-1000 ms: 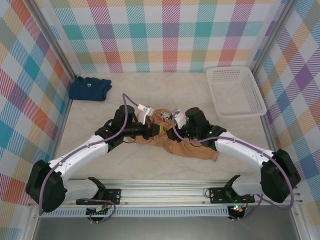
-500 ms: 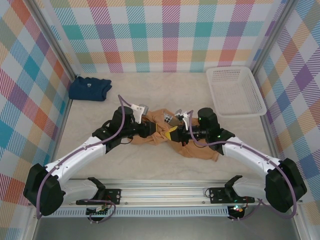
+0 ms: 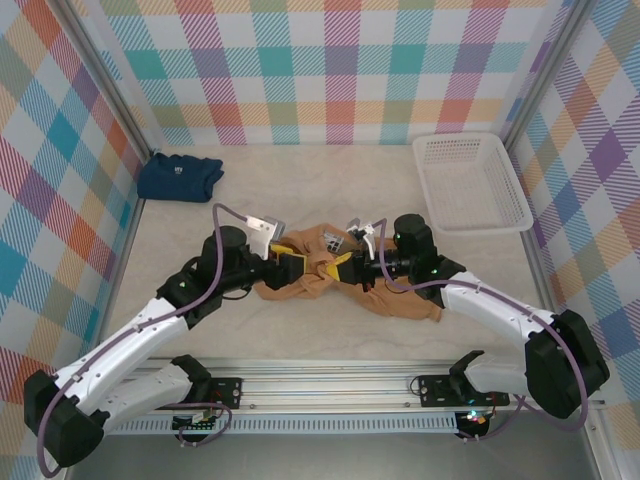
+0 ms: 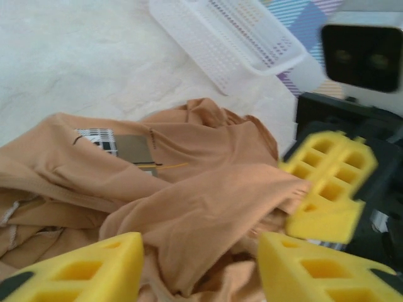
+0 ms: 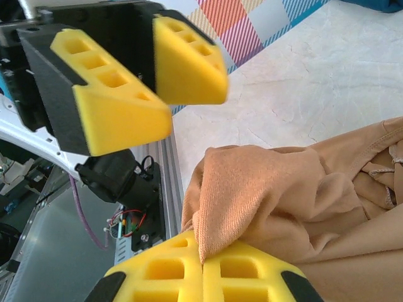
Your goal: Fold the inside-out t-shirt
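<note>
The right claw point(image 5: 203, 263) pinches the t-shirt point(image 5: 277, 189); the left claw point(image 4: 200, 255) gapes near it.

Robot lab test cell, plaid-print walls point(image 3: 340, 70), alu mounting rail point(image 3: 340, 385), marble-look tabletop point(image 3: 330, 180)

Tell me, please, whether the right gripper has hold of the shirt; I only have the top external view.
Observer: Yes. In the right wrist view the right gripper is shut on a fold of the inside-out t-shirt.
Operator: Is the left one gripping too?
Observer: No. In the left wrist view the left gripper is open, its fingers apart, cloth lying loose between them.
Operator: Can you see the tag?
Observer: Yes, the neck tag shows a black-and-white pattern, on the cloth beyond the left fingers.
</note>
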`<state>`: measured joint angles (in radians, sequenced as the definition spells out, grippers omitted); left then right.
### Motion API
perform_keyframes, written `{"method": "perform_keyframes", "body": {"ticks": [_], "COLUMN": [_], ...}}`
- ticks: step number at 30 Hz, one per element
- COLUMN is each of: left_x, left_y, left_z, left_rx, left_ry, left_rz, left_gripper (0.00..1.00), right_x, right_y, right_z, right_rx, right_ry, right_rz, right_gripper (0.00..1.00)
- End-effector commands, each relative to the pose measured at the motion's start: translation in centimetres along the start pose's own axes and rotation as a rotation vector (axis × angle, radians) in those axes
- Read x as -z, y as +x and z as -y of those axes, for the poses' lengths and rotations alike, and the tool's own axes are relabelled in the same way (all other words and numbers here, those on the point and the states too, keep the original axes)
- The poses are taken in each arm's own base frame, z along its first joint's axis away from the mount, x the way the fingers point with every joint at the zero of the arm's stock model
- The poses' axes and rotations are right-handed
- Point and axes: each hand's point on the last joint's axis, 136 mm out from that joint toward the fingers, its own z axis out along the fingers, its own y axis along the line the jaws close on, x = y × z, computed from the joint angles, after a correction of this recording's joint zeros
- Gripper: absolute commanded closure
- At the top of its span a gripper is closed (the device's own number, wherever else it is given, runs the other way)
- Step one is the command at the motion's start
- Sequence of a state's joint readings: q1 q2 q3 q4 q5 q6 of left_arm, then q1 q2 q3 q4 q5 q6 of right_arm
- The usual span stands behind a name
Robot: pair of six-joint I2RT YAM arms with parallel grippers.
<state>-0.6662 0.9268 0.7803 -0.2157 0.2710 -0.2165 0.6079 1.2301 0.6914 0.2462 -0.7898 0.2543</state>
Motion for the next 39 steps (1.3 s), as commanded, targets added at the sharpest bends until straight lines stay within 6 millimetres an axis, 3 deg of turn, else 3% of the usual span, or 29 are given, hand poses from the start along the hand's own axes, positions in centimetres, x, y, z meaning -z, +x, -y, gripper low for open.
{"method": "perform_keyframes", "body": {"ticks": [1,4,7,13,19,26,31,35,39], "left_x": [0.0,-0.8,-1.7,-3.3,-4.4,-5.1,-4.3,-3.1,-1.7], "left_y": [1.0,1.6,2.3,2.2,1.9,1.6,0.8,0.5,-0.3], "left_z": [2.3,4.0,4.7,2.6,3.4,4.3,4.0,4.0,5.0], "left_rx": [-0.060,-0.060,-0.051,-0.044,-0.013,0.007,-0.022,-0.051,-0.069], "left_ry": [0.122,0.231,0.287,0.177,0.241,0.305,0.270,0.245,0.286], "left_rz": [-0.027,-0.082,-0.134,-0.142,-0.148,-0.137,-0.104,-0.078,-0.025], "left_gripper": [0.58,0.65,0.66,0.60,0.53,0.76,0.95,1.00,1.00], "right_x": [0.0,0.1,0.2,0.3,0.4,0.4,0.7,1.2,1.3], "right_y": [-0.8,-0.8,-0.9,-0.8,-0.7,-0.4,0.2,0.2,-0.8], "right_z": [-0.3,-0.3,-0.3,-0.3,-0.4,-0.2,0.7,3.0,3.5], "right_rx": [0.034,0.035,0.039,0.040,0.047,0.045,0.051,0.035,0.023], "right_ry": [-0.019,-0.015,0.000,-0.002,0.004,0.013,0.076,0.223,0.282], "right_rz": [0.015,0.016,0.015,0.011,0.012,0.006,-0.015,-0.040,-0.040], "right_gripper": [1.00,1.00,1.00,1.00,1.00,1.00,1.00,1.00,0.94]}}
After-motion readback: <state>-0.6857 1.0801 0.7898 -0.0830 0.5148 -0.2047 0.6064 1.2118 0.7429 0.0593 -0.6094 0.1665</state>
